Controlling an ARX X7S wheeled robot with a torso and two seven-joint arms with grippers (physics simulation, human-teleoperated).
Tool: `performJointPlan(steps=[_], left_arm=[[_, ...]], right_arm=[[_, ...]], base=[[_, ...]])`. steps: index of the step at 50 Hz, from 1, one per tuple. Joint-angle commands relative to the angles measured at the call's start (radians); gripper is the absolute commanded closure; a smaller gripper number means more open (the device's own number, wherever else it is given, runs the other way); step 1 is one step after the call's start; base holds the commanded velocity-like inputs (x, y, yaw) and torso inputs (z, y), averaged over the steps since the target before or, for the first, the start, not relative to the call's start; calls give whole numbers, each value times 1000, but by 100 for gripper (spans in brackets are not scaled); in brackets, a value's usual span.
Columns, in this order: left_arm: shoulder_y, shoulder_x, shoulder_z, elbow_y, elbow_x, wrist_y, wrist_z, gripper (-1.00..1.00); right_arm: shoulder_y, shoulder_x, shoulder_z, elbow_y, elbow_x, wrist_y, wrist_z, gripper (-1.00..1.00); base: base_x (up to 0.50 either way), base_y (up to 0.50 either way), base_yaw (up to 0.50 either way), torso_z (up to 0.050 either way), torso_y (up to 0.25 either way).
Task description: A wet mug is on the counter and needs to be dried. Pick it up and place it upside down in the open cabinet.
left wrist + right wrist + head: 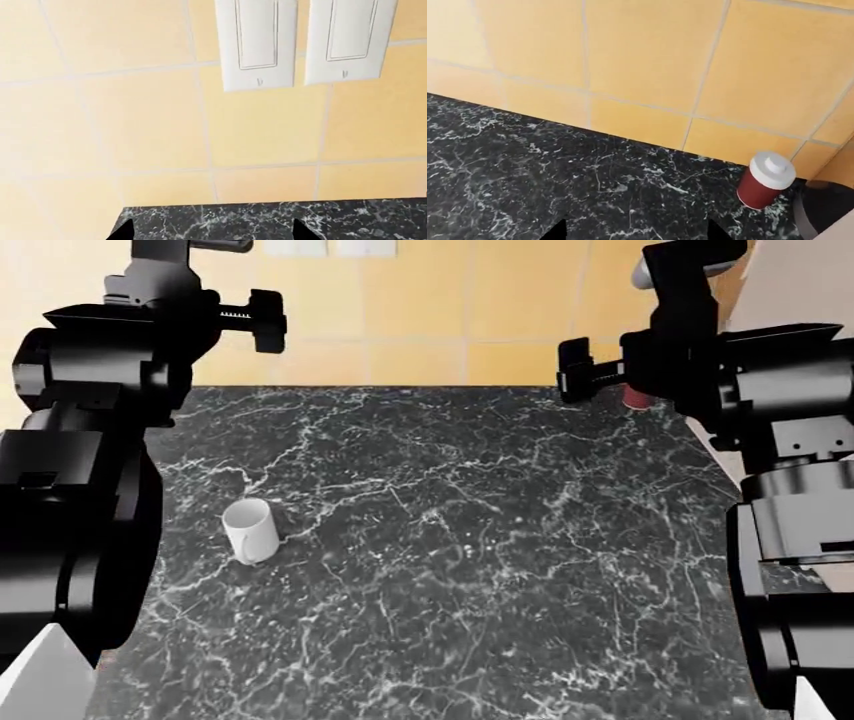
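White cylindrical mug [250, 531] standing upright on black veined marble counter [507, 570], left side, below and nearer than left gripper [254, 320]; left arm closer. Both grippers' spread: cannot tell.

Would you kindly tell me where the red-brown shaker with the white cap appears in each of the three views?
Head view: the shaker peeks out behind the right arm, at the counter's far right edge by the tiled wall.
Right wrist view: in full, standing on the counter near the wall.
Left wrist view: not in it.
Shared landmark: the yellow tiled wall meeting the black marble.
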Motion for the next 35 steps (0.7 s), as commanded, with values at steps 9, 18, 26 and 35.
performJointPlan(steps=[9, 18, 26, 35], left_arm=[[0, 0, 3, -1, 1, 2, 6, -100], [14, 7, 58, 0, 14, 69, 159, -100], [224, -142, 33, 453, -37, -344, 299, -100], [398, -247, -23, 1080, -114, -610, 375, -100]], right_arm=[[-4, 3, 16, -2, 13, -5, 7, -100], [-11, 4, 15, 35, 14, -30, 2, -100], [-20, -3, 12, 68, 12, -65, 0, -100], [-21, -9, 9, 151, 6, -132, -7, -100]], base=[[0, 0, 0, 0, 2], [0, 0, 0, 0, 0], [0, 0, 0, 0, 0], [0, 0, 0, 0, 0]])
